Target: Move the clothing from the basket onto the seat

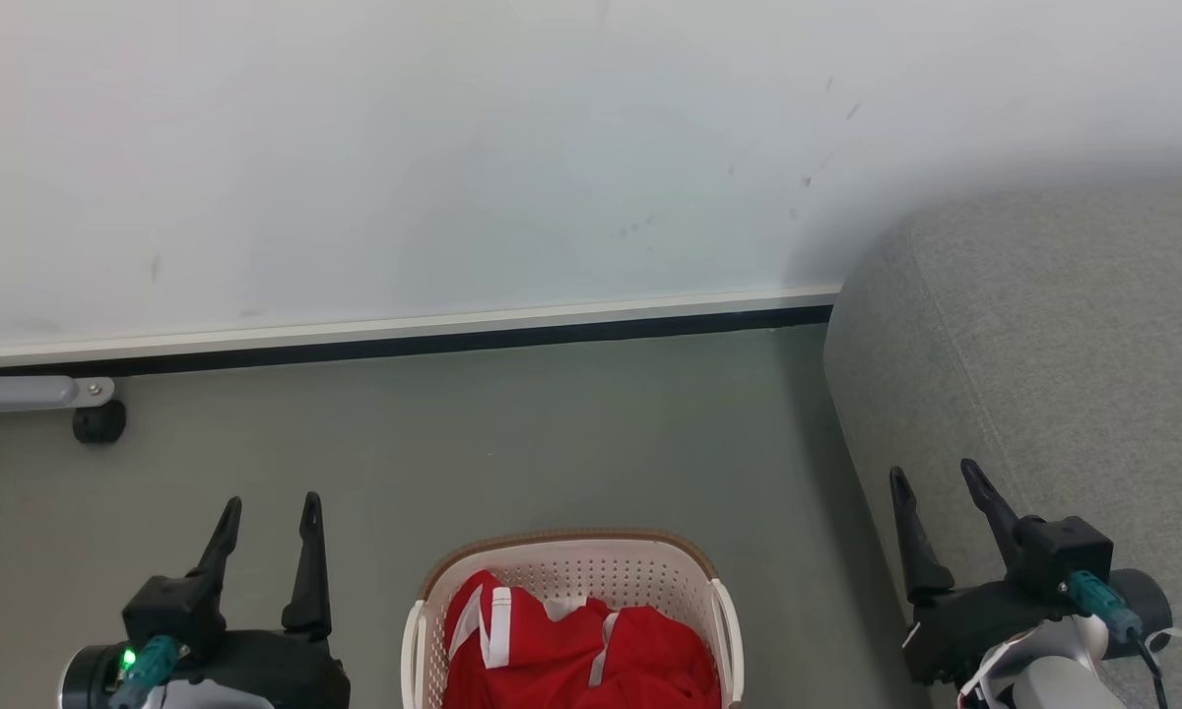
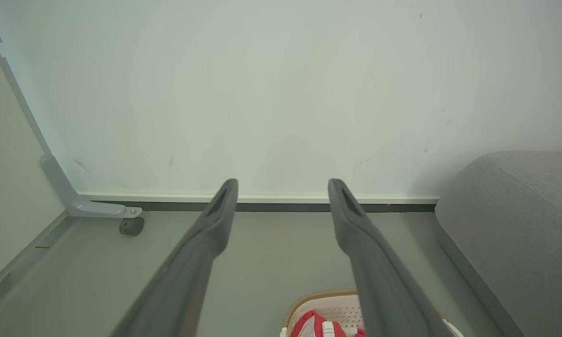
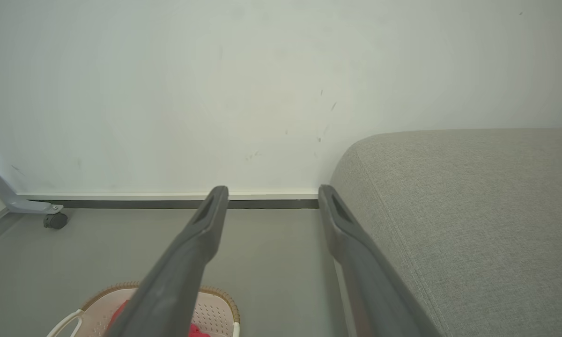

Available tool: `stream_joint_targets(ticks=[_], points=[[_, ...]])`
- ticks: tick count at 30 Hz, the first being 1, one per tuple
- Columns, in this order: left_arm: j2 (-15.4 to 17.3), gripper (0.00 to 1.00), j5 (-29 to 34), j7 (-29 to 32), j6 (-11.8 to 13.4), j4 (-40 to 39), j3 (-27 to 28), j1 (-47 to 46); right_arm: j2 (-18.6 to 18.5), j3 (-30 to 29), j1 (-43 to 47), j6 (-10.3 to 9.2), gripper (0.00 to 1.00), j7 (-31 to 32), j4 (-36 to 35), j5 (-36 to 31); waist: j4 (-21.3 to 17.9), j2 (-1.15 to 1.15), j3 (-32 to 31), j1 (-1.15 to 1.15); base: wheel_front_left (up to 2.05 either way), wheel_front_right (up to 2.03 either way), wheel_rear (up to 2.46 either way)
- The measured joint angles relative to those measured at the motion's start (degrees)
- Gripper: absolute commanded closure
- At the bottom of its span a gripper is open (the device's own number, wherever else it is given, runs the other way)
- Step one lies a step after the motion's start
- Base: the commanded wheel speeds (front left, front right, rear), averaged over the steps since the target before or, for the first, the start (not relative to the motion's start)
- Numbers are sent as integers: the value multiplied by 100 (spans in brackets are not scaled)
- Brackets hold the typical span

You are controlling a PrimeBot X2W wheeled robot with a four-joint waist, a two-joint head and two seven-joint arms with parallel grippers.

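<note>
- Plastic, cream-white and pierced with rows of small holes, forms the basket (image 1: 571, 571), a rounded rectangle with a brown woven-look rim and a white loop handle on each side. It stands on the floor between the two arms, and the bottom edge of the head view cuts it off.
- The clothing (image 1: 581, 655), soft bright red fabric crossed by flat white stripes, lies crumpled in loose folds inside the basket, heaped close to its rim.
- A small white patch between the red folds may be a separate plain piece or only trim; too little of it shows to say.
- The large seat (image 1: 1044, 345), upholstered in fine-woven grey fabric, stands to the right of the basket and apart from it. Its corner is rounded and a seam runs down its side.
- The left gripper (image 1: 271, 500) hangs left of the basket above the floor. Its two long, dark, tapering fingers are spread wide with nothing between them.
- The right gripper (image 1: 934, 469) hangs against the near side of the seat, leaning a little leftward. Its fingers are likewise parted wide and empty.
- The smooth, matte grey-green floor (image 1: 552, 443) meets a plain pale wall (image 1: 453, 148) at a white skirting strip (image 1: 404, 328) with a dark line beneath.
- A grey metal leg (image 1: 30, 391) ending in a small black caster wheel (image 1: 98, 421) sits at the far left, by the wall.
</note>
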Motion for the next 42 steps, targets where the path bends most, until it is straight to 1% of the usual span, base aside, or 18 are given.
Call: stream_joint_targets(ticks=[3,10,14,19,32,35,42], points=[[-9,0,210,-65,37,19,-11,1,2,43,0,-48,0,-53,44,-157,2,0,6,0,0,0,0],[-38,0,210,-65,46,94,34,1,103,-3,1,-52,0,-53,126,-188,7,0,13,0,0,0,0],[-62,0,210,-65,45,112,44,3,156,-21,4,-92,0,-53,156,-188,6,0,21,0,0,0,0],[-80,0,211,-65,46,133,66,4,215,-27,5,-92,0,-53,165,-204,-3,0,51,0,0,0,0],[-120,0,267,-65,46,151,70,2,234,-53,-3,-70,0,-53,172,-248,-14,0,120,0,0,0,0],[-126,0,302,-65,46,123,71,1,235,-59,-59,-42,0,-53,131,-263,-17,0,196,0,0,0,0],[-204,0,323,-93,46,57,52,-90,249,-107,-143,-42,0,-54,-41,-319,-37,0,410,0,0,0,0]])
